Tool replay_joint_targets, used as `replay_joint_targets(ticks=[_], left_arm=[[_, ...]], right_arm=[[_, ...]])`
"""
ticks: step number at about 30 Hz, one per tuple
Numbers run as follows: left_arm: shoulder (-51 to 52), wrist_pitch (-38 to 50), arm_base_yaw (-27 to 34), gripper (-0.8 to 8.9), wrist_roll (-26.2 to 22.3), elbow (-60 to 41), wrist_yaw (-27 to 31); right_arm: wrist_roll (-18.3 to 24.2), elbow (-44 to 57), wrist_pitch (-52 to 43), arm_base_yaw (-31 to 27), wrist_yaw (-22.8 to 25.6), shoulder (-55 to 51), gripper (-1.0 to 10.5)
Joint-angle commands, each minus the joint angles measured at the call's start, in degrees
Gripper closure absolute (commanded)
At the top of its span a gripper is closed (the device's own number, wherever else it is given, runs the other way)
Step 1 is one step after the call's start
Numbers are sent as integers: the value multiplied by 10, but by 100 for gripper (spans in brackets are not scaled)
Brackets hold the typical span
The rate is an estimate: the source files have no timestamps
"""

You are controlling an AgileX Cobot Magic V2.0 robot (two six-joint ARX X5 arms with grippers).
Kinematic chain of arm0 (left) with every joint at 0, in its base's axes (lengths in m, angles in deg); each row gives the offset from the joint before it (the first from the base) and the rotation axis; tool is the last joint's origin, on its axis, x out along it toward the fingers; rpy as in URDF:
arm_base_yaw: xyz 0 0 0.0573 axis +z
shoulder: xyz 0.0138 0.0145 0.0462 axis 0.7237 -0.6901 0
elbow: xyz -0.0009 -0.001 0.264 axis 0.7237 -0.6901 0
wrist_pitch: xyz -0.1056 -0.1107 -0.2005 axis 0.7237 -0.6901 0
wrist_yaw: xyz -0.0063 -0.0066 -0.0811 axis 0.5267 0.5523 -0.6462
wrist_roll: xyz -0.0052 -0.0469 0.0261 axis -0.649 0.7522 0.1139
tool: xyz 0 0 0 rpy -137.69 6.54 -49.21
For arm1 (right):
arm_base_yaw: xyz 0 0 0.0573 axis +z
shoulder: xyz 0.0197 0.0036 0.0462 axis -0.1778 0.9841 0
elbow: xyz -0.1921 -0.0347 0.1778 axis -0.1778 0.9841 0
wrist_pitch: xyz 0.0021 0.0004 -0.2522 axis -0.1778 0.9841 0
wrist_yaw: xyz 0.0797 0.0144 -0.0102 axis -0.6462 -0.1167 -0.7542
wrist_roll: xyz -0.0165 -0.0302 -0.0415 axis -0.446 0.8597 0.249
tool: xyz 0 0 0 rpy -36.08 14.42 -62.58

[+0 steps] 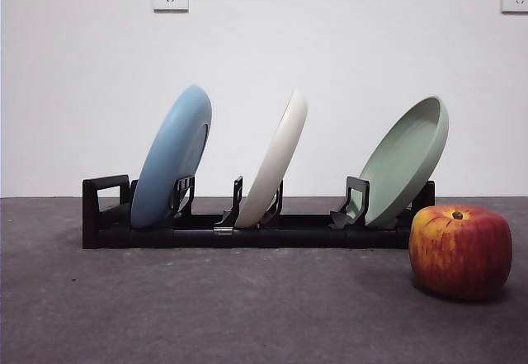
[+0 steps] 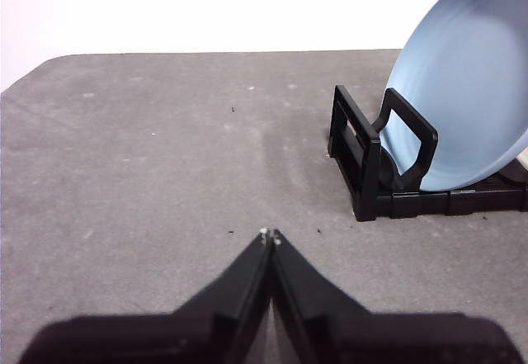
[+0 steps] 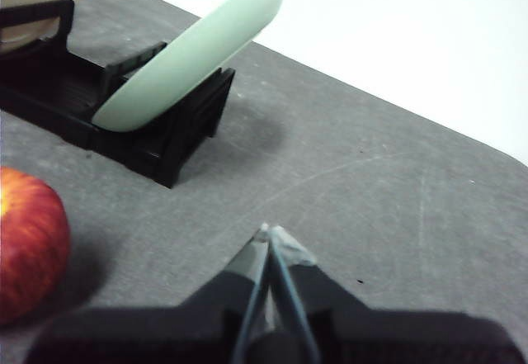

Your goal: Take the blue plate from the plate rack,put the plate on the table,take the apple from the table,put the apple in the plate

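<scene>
The blue plate (image 1: 172,158) leans in the left slot of the black plate rack (image 1: 206,230). It also shows in the left wrist view (image 2: 466,92), by the rack's loop handle (image 2: 363,145). The red apple (image 1: 460,250) sits on the grey table (image 1: 206,314) in front of the rack's right end; it also shows in the right wrist view (image 3: 29,244). My left gripper (image 2: 270,236) is shut and empty over bare table, apart from the rack's handle end. My right gripper (image 3: 269,232) is shut and empty, apart from the apple. Neither arm shows in the front view.
A cream-white plate (image 1: 276,158) stands in the rack's middle slot and a pale green plate (image 1: 406,159) in the right slot, just behind the apple. The green plate (image 3: 186,54) also shows in the right wrist view. A white wall with sockets stands behind.
</scene>
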Motion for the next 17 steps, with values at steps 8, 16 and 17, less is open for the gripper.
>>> replay_joint_targets(ticks=[8,16,17], left_arm=[[2,29,1,815,49,-8,-5],[1,90,1,819,147,7,-84],[-1,85,2,819,164,15,-92]], right_arm=[[-417,8,-1,1,-29,0,946],[-523,-17,-12,1,-58,4,958],[-528,-26,-12,1,-58,7,958]])
